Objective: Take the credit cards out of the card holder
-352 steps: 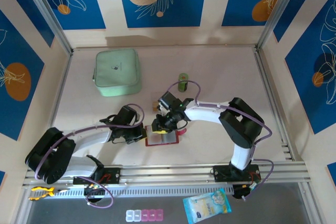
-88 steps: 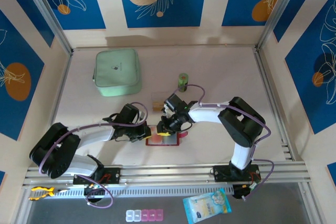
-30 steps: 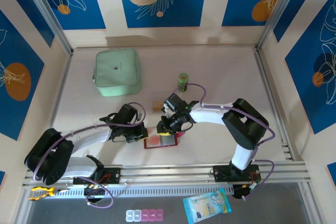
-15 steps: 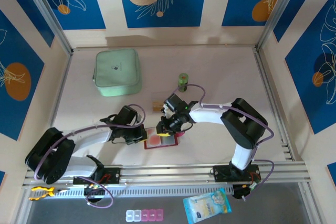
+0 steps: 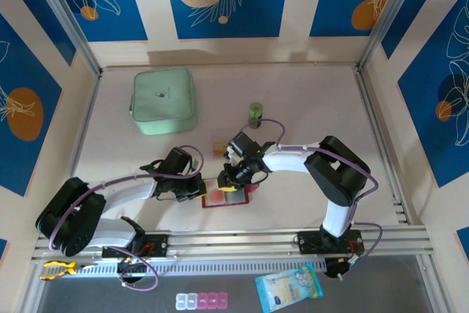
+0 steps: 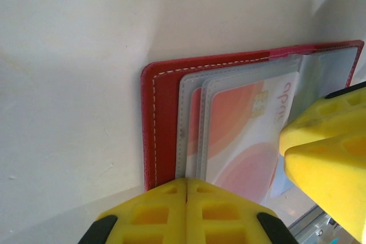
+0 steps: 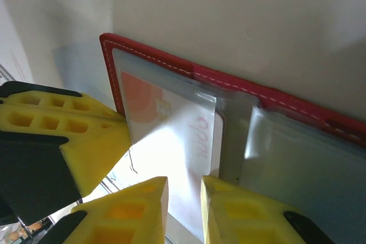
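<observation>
The red card holder (image 5: 236, 201) lies open on the table between both arms. A whitish credit card with red patches (image 6: 246, 132) sits inside its grey clear sleeve. My left gripper (image 6: 187, 184) is shut, its tips pressed down on the left edge of the sleeves, next to the red cover (image 6: 162, 118). My right gripper (image 7: 184, 198) hovers low over that same card (image 7: 171, 135), jaws a narrow gap apart with the card's surface showing between them. An orange-tan credit card (image 5: 218, 146) lies loose on the table just behind the holder.
A mint-green zip case (image 5: 163, 100) sits at the back left. A small green bottle (image 5: 255, 113) stands behind the right gripper (image 5: 229, 182). An unfilled clear sleeve (image 7: 303, 164) flaps on the holder's right half. Metal rails run along the near edge.
Over the last second both grippers stay on the card holder, barely shifting. Earlier on, the right gripper worked at the holder's far edge and has since come down over the card.
</observation>
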Available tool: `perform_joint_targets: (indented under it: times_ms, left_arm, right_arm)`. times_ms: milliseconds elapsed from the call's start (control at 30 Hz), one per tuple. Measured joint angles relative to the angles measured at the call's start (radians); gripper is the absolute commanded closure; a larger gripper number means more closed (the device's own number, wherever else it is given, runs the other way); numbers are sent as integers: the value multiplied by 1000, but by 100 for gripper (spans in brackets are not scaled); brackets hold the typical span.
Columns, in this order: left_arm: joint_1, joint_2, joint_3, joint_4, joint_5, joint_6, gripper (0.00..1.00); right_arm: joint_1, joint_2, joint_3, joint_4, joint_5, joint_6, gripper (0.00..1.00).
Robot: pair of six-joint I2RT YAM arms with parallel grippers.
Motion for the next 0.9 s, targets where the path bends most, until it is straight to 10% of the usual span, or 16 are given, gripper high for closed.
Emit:
perform_joint_targets:
  times_ms: [900]
  left_arm:
    - [1, 5, 0, 6, 4, 0, 100]
  right_arm:
    - [22, 31, 66, -120, 41, -40, 78]
